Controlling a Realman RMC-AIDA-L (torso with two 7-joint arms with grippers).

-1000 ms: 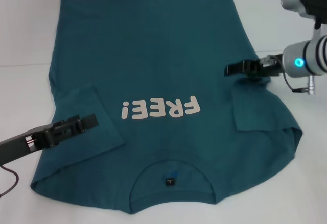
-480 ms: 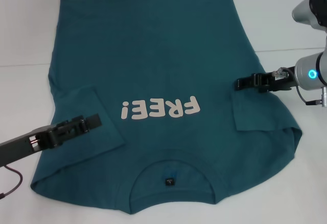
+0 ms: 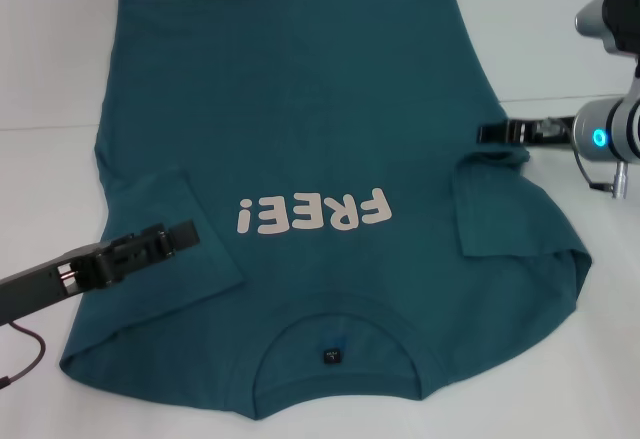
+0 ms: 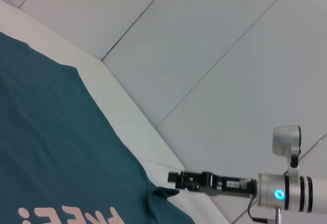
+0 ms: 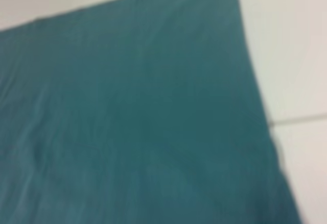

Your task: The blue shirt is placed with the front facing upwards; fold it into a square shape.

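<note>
The blue shirt [image 3: 300,179] covers most of the desk [image 3: 50,59], both sleeves folded in, body fold left to do. My left gripper [image 3: 165,240] hovers open over the left sleeve; my right gripper [image 3: 497,132] sits at the shirt's right edge, fingers I cannot tell.

A white tabletop [image 3: 40,174] meets a pale tiled floor [image 4: 214,55].

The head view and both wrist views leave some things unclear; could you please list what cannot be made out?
- Right gripper, head view: fingers too small to tell whether they pinch the blue shirt.
- Left gripper, head view: jaw gap unreadable.
- Neck label: too small to read.
- Right wrist view: blurred fabric and white tabletop.
</note>
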